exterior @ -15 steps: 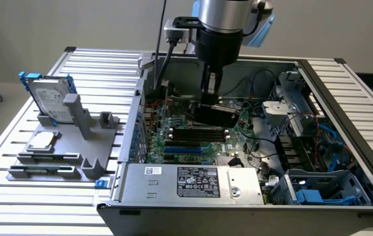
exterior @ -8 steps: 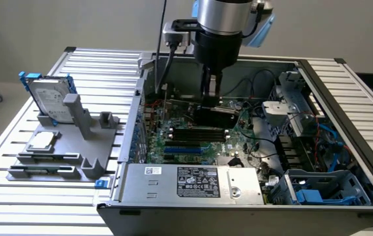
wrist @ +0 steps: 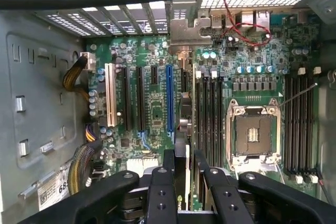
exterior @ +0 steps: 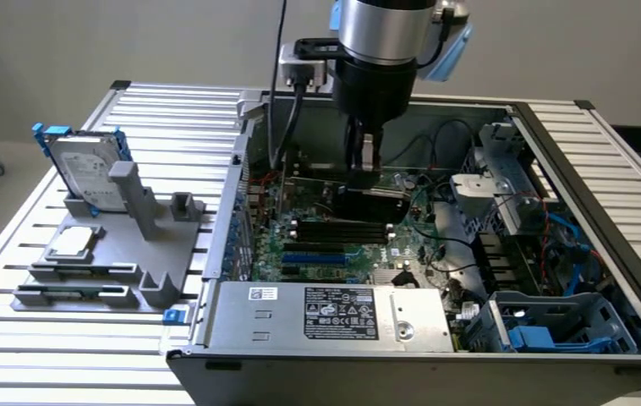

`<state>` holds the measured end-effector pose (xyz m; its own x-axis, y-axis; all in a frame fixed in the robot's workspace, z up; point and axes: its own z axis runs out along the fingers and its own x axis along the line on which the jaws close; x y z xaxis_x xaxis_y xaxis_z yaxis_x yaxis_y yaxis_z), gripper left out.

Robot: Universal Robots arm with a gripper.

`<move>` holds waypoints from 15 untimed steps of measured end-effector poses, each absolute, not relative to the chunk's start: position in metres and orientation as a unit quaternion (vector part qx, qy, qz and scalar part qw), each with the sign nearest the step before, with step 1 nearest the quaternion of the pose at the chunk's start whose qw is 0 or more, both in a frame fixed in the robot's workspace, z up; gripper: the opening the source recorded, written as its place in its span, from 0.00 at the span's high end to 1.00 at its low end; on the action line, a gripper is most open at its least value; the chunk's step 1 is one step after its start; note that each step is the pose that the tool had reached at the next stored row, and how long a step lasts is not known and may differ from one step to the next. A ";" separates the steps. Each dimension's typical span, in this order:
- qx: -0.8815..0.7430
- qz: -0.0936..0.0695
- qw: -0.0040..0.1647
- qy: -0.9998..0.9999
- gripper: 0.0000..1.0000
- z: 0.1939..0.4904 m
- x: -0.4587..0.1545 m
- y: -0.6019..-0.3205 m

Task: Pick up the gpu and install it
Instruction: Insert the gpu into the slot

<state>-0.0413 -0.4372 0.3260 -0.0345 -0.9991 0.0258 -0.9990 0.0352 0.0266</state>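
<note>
My gripper (exterior: 368, 179) reaches down into the open computer case (exterior: 221, 211) and is shut on the gpu (exterior: 375, 205), whose black rounded cover shows just below the fingers, low over the motherboard (exterior: 332, 241). In the wrist view the gpu (wrist: 182, 129) is seen edge-on between the black fingers (wrist: 164, 182), and its silver end bracket (wrist: 185, 31) sits at the case's rear wall. The card lies beside the long blue slot (wrist: 169, 98); I cannot tell whether it is seated in a slot.
A silver hard drive in a blue frame (exterior: 84, 165) and a small square processor chip (exterior: 73, 243) rest on a grey fixture outside the case at the exterior view's left. Inside are the power supply (exterior: 332, 313), an empty processor socket (wrist: 251, 135), cables and drive bays (exterior: 546, 330).
</note>
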 end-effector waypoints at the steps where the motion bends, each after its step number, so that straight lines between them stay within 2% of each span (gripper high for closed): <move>1: 0.697 -0.001 0.019 -0.717 0.74 0.326 -0.041 -0.438; 7: 0.703 0.002 0.016 -0.711 0.74 0.321 -0.049 -0.441; 15: 0.703 0.022 -0.004 -0.711 0.74 0.317 -0.070 -0.444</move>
